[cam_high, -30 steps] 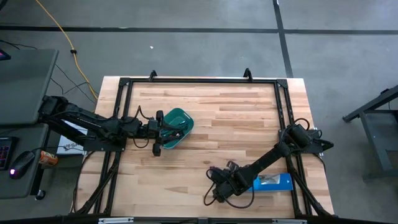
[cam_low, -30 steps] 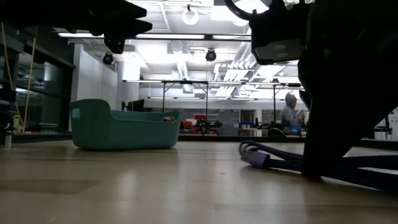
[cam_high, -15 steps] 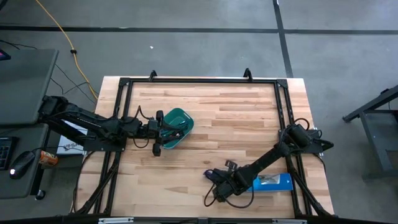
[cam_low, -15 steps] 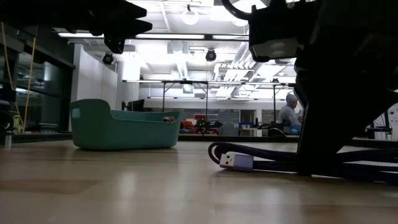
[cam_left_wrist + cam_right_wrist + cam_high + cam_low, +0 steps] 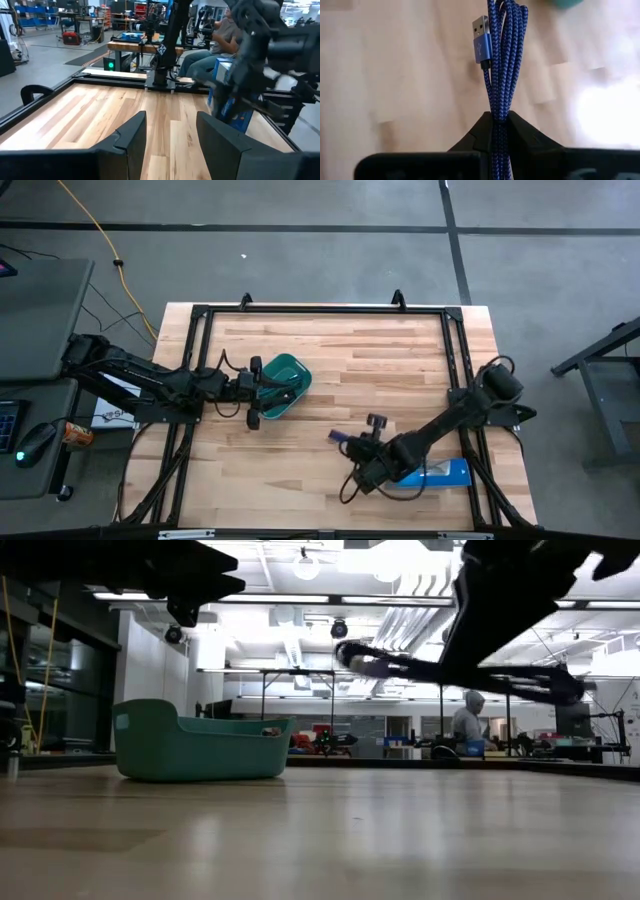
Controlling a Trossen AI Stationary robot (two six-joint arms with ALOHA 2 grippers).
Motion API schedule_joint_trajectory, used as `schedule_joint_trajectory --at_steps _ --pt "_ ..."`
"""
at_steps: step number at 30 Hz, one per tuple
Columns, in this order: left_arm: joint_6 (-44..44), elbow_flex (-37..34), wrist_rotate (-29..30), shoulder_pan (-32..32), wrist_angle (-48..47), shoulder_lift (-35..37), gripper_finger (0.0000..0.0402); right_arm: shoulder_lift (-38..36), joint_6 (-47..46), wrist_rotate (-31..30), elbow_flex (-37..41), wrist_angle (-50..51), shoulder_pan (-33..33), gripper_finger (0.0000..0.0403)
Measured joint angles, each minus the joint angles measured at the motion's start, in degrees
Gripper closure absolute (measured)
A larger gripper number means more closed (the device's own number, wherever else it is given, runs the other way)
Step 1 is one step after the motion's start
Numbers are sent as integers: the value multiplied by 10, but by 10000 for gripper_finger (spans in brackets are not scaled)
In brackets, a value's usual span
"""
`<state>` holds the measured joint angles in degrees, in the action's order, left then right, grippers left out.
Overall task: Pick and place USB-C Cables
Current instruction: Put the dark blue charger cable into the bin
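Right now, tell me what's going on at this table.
The right end effector is shut on a dark blue braided cable and holds it above the wooden table, clear of the surface. The left end effector, open, hovers at the teal tray on the table's left side. A bright blue box lies near the right arm.

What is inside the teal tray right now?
In the high view the left gripper sits over the teal tray, covering much of its inside. In the low view something small and dark shows above the wall; what it is cannot be told. The right gripper holds the dark blue cable elsewhere.
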<state>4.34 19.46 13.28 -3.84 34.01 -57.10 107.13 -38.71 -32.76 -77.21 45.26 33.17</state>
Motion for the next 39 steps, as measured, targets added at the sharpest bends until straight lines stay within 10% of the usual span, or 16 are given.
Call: schedule_joint_trajectory --at_steps 11,25,39 --pt "1 0 0 0 -8 0 248 -129 14 10 188 -114 -47 384" --pt "0 0 25 1 -4 0 248 -209 316 131 470 -975 -189 384" --pt "-9 0 36 1 35 0 248 -209 300 238 433 -985 -267 385"
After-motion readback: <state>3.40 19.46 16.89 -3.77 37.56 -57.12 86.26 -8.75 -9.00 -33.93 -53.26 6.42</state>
